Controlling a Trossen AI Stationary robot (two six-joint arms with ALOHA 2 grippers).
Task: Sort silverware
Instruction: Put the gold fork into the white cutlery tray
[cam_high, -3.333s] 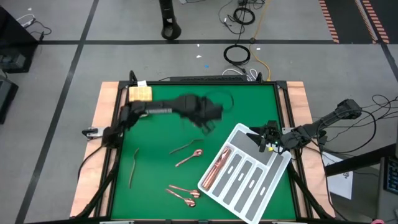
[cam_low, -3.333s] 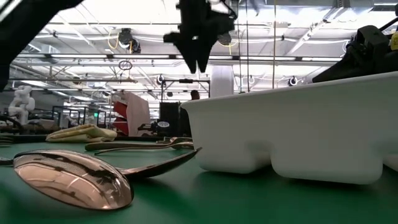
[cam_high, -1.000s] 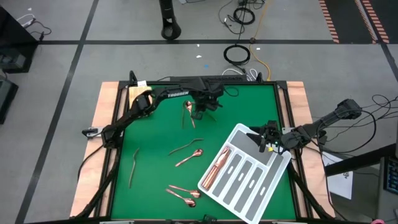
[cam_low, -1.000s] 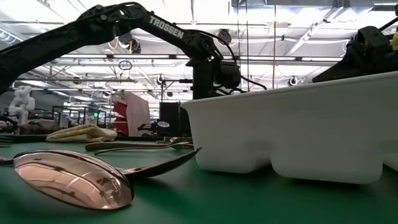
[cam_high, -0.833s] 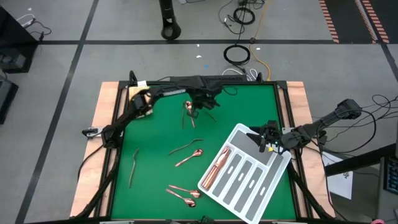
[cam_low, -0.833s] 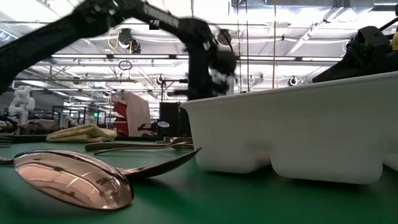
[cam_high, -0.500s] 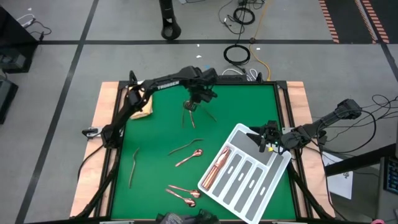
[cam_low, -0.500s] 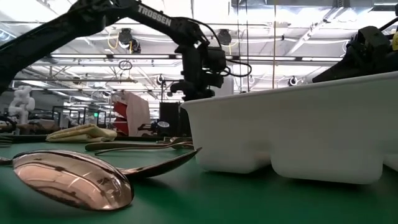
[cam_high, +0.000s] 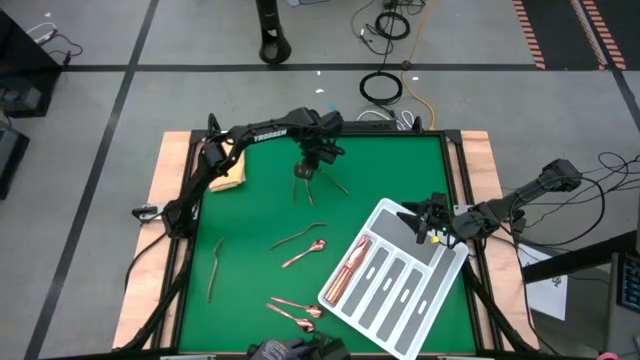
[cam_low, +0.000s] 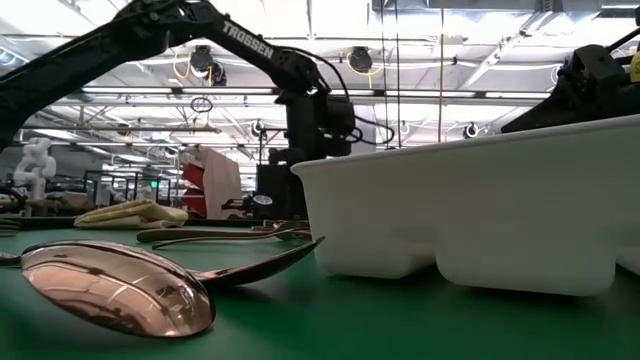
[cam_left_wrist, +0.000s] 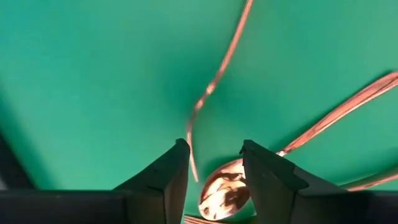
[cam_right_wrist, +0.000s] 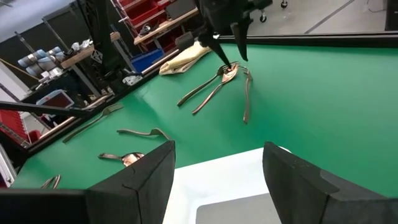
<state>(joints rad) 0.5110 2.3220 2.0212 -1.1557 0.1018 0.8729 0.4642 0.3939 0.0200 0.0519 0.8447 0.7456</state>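
The silverware is slim copper pieces. A small cluster (cam_high: 305, 175) lies on the green mat near the far edge, and a spoon bowl (cam_left_wrist: 224, 186) shows in it. My left gripper (cam_left_wrist: 214, 158) points down at this cluster, open, one finger on either side of the bowl and just above it. The right wrist view shows the same gripper (cam_right_wrist: 231, 46) over the cluster (cam_right_wrist: 227, 71). More pieces lie mid-mat (cam_high: 303, 245), at the left (cam_high: 213, 268) and near the front (cam_high: 292, 308). Several lie in the tray's left slot (cam_high: 350, 268). My right gripper (cam_right_wrist: 217, 180) waits open over the tray's far corner.
The white tray with grey slots (cam_high: 400, 295) lies slantwise at the near right. A yellow-tan folded cloth (cam_high: 228, 172) sits at the far left corner. A large spoon (cam_low: 120, 290) lies close to the low camera. Wooden borders frame the mat.
My left arm has swung a little toward the table's left and far edge, and its gripper has stayed over the far cluster of silverware. The cluster lies where it was. My right arm has kept still.
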